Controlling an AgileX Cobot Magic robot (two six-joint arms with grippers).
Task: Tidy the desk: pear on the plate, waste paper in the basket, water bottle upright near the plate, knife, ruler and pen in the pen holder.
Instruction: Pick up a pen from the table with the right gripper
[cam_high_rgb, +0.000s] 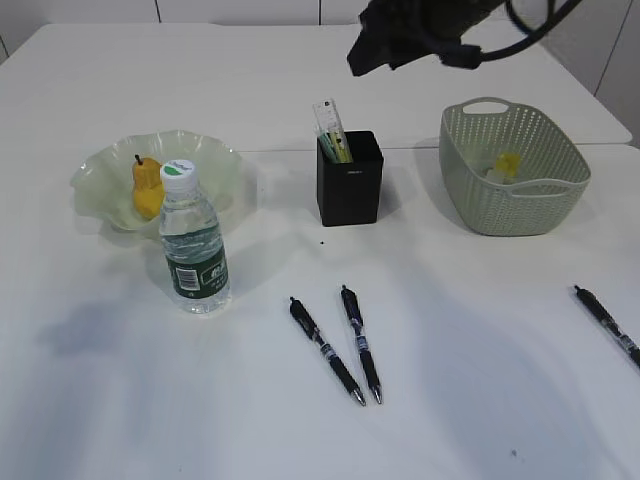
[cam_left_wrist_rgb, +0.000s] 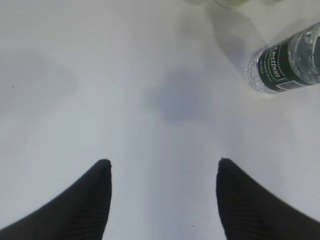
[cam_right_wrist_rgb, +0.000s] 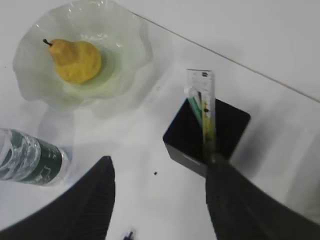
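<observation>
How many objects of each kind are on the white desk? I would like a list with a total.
Black pens lying on the desk: 3
Clear plastic water bottle: 1
Yellow pear: 1
Pale green glass plate: 1
Black square pen holder: 1
Sage-green basket: 1
Total: 8

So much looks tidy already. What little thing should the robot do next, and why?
Probably lower the right tool, open and empty above the pen holder, toward the two pens lying on the desk. The pear sits on the plate and the water bottle stands upright.
</observation>
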